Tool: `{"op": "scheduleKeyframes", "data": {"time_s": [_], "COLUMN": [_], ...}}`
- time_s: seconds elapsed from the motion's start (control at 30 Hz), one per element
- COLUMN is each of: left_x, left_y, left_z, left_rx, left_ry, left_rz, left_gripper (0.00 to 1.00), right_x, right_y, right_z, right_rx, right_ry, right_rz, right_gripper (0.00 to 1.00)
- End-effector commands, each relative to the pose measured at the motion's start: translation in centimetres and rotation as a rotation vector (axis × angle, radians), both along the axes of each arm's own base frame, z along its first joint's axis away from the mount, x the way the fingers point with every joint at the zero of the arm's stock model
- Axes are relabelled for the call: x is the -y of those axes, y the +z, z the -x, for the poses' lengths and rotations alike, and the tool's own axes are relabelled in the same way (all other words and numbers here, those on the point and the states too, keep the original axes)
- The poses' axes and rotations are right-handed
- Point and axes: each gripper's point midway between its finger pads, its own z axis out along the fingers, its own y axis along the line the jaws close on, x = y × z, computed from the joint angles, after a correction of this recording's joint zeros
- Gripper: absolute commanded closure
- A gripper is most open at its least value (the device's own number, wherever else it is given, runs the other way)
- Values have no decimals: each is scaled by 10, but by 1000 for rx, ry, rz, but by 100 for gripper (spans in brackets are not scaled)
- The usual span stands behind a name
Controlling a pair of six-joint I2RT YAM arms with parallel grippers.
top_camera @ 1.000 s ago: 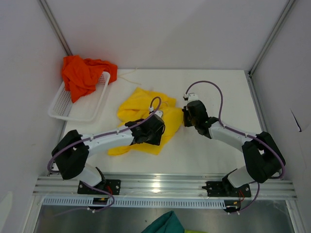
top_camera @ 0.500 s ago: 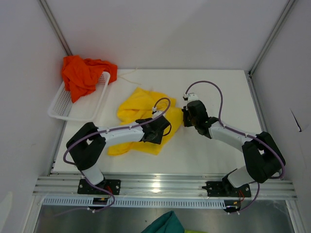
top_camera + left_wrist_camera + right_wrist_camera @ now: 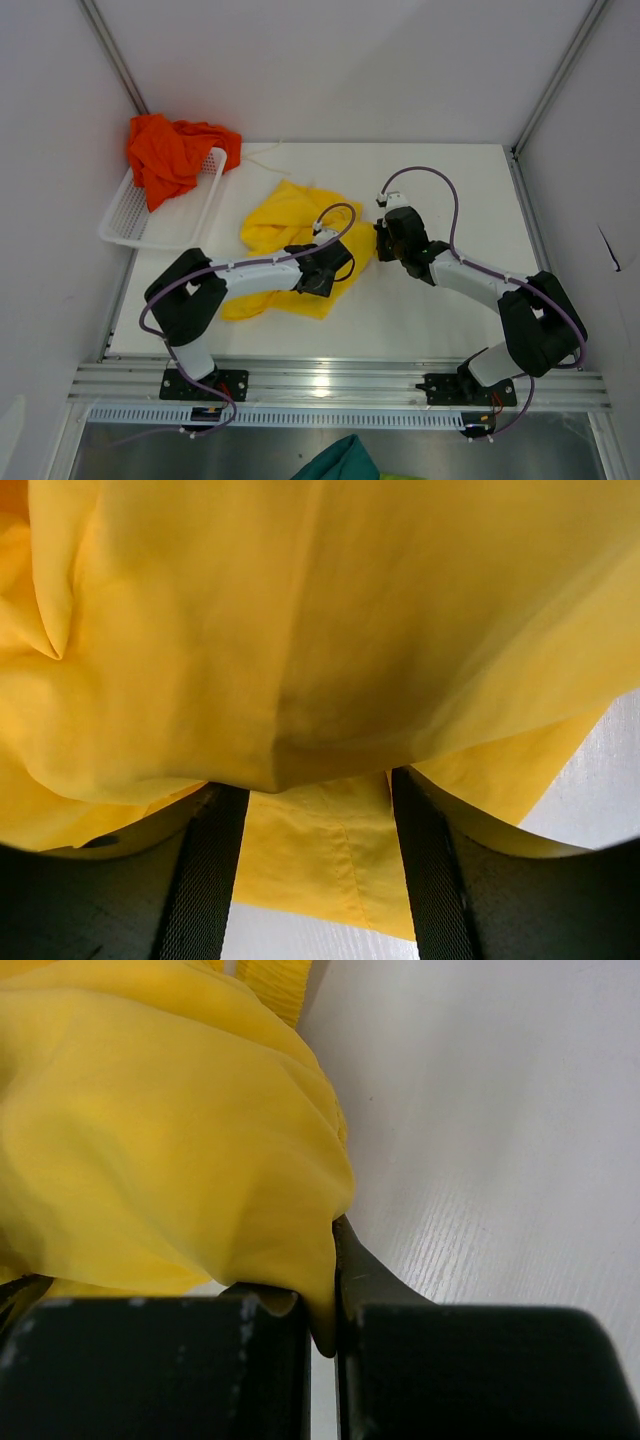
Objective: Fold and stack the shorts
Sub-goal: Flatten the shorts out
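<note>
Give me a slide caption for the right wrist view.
Right hand pinching a fold of the yellow shorts over the white table.

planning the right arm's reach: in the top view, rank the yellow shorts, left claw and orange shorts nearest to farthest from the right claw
1. yellow shorts: mid-table, their edge pinched in the right claw.
2. left claw: just to the left and nearer the bases, at the same shorts.
3. orange shorts: far back left, draped over the white basket.
</note>
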Motion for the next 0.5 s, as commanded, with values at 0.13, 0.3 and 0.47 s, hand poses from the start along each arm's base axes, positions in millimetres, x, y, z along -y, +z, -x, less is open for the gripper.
{"op": "scheduleKeyframes", "data": {"time_s": [0.13,0.3,0.47], "left_x": [18,23,18], "left_y": [-5,-2,9], "left_z": [2,16,25], "left_rx": [-25,-65,-72], "left_ry": [-75,-96,-100], "left_rz": [54,123,147], "left_gripper": [49,71,96], "right_x": [-6,-5,-3], "right_y": [8,7,6], "right_z": [-8,-8,-8], "right_rx": [28,25,20], "right_ry": [-2,-6,-11], "right_rz": [-37,-36,-36], "right_gripper": [100,100,100]}}
